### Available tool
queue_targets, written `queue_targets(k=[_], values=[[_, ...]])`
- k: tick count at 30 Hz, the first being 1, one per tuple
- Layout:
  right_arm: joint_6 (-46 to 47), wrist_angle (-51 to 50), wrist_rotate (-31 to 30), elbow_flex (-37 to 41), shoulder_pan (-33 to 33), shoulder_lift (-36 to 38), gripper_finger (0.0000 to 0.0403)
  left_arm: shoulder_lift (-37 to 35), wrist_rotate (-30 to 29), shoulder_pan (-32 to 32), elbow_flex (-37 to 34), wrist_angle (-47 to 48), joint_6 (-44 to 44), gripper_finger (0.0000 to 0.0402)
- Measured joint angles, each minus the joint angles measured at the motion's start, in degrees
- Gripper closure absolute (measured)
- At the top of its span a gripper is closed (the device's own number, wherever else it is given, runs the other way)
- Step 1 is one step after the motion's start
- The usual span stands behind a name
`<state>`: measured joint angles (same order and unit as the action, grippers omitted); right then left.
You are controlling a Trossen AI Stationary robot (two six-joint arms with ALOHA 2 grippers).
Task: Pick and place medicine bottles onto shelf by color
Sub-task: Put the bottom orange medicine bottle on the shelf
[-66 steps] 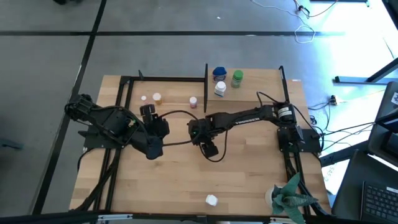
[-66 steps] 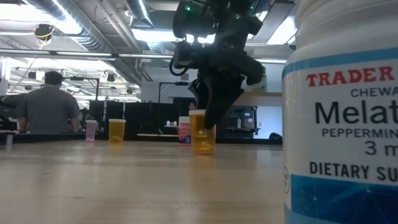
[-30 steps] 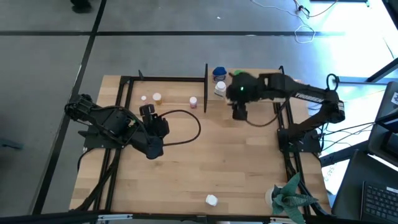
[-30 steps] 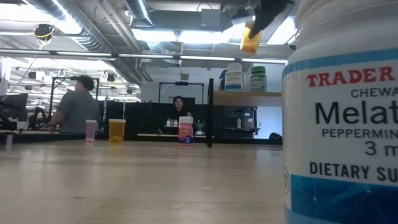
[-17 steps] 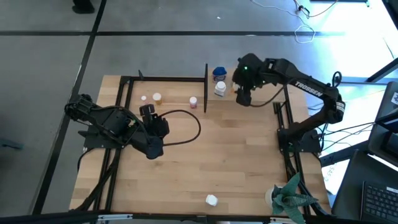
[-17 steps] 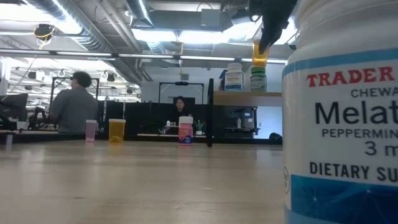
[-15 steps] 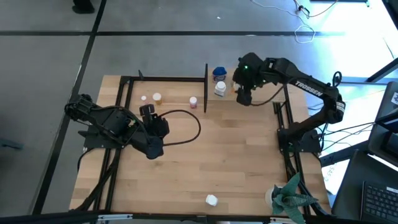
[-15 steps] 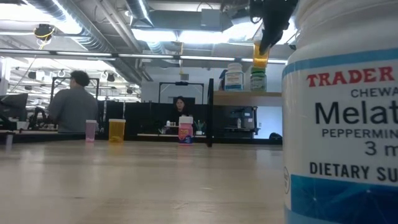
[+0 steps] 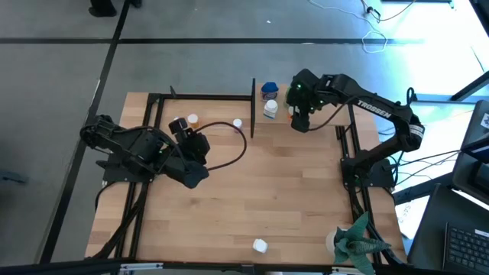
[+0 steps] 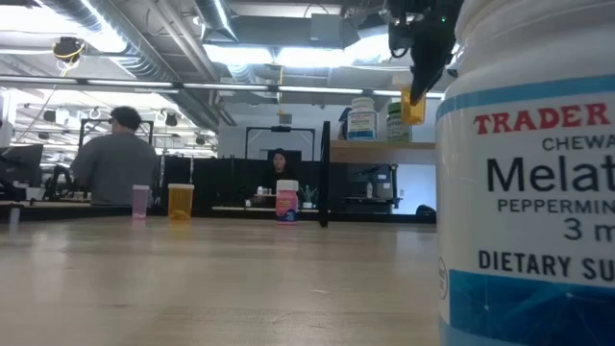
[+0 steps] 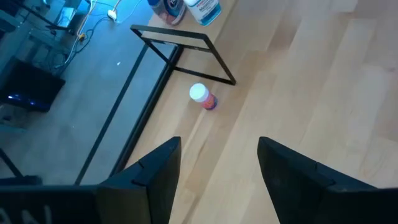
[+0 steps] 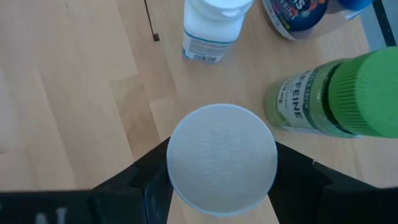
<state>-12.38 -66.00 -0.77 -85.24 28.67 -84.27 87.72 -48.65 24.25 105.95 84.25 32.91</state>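
Note:
My right gripper (image 9: 299,116) is over the shelf (image 10: 380,147) at the table's far right and is shut on an orange bottle (image 10: 413,106) with a white cap (image 12: 222,158). Standing on the shelf are a green-capped bottle (image 12: 329,93), a white bottle (image 12: 211,28) and a blue-capped bottle (image 9: 268,89). My left gripper (image 11: 217,180) is open above the table's left half, facing a pink bottle (image 11: 203,98) that stands on the tabletop. An orange bottle (image 9: 192,119) stands near the far edge. My right gripper pinches the orange bottle near its top, just under the white cap (image 12: 186,186), with one finger (image 12: 149,183) on each side. It comes from above, pointing down. The bottle hangs upright below the fingers, clear of the shelf board, beside the green-capped bottle.
A large white Melatonin bottle (image 10: 528,183) stands at the table's near edge (image 9: 260,245). A green paper plant (image 9: 355,241) sits at the near right corner. Black frame bars (image 9: 253,107) run along the far and side edges. People sit in the room beyond the table.
My right gripper carried the orange bottle toward the far edge over the shelf, turned it from tilted to upright, then lowered it beside the green-capped bottle. My left arm barely moved and still faces the pink bottle.

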Motion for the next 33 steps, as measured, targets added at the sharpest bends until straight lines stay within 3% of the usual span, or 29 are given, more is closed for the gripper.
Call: queue_targets(k=[12, 33], values=[[-1.34, 5.75, 2.34, 4.13, 1.23, -0.02, 0.0189, 0.00, 1.61, 0.02, 0.00, 0.02, 0.04, 0.0195], [-1.98, 6.38, 2.90, 4.20, 2.58, -2.01, 0.0189, 0.00, 2.64, 0.02, 0.00, 0.11, 0.02, 0.0195]])
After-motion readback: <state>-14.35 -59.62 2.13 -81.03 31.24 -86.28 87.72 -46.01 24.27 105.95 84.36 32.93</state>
